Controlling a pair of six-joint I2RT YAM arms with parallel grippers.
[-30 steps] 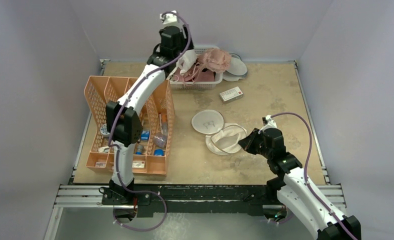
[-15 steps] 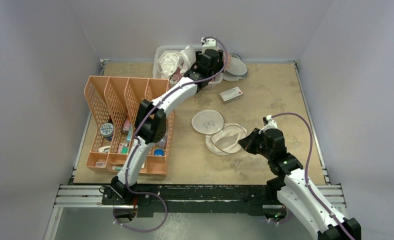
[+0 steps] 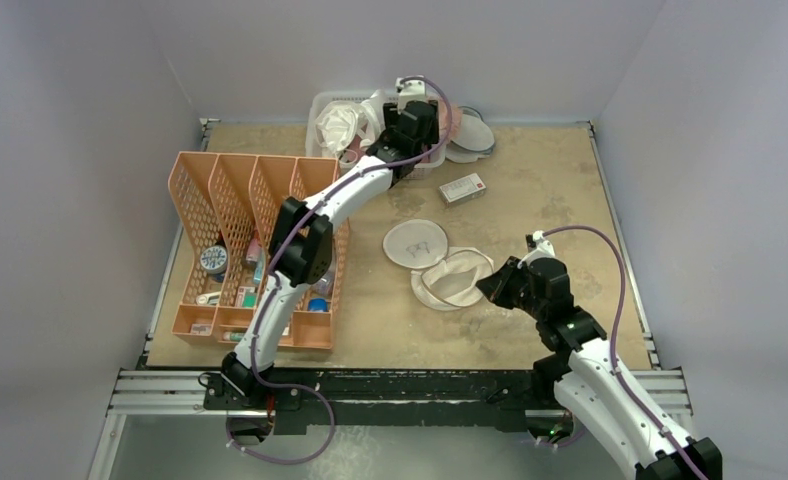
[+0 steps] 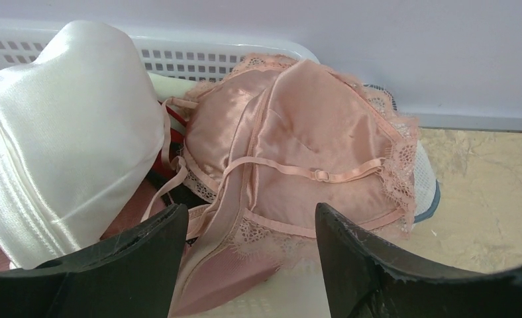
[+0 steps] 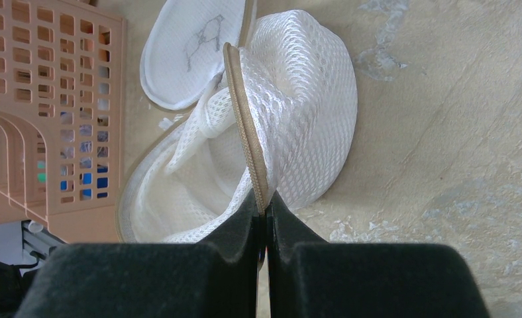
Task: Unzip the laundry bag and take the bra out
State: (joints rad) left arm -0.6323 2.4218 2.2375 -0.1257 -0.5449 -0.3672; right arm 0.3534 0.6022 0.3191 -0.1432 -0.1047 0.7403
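Laundry bag (image 3: pixel 452 277): unzipped, near table centre, flat face at its 11 o'clock.
Right gripper (image 5: pixel 265 207): clenched on the zip rim.
Bra (image 4: pixel 311 132): in white basket (image 4: pixel 199 59) — table's 12 o'clock.
Left gripper (image 4: pixel 248 225): released, just over it.

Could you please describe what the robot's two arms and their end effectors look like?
Both the left arm and right arm have smooth white link shells with black joint housings, and a thin purple cable loops along each. The left end effector and right end effector have broad matte black fingers.
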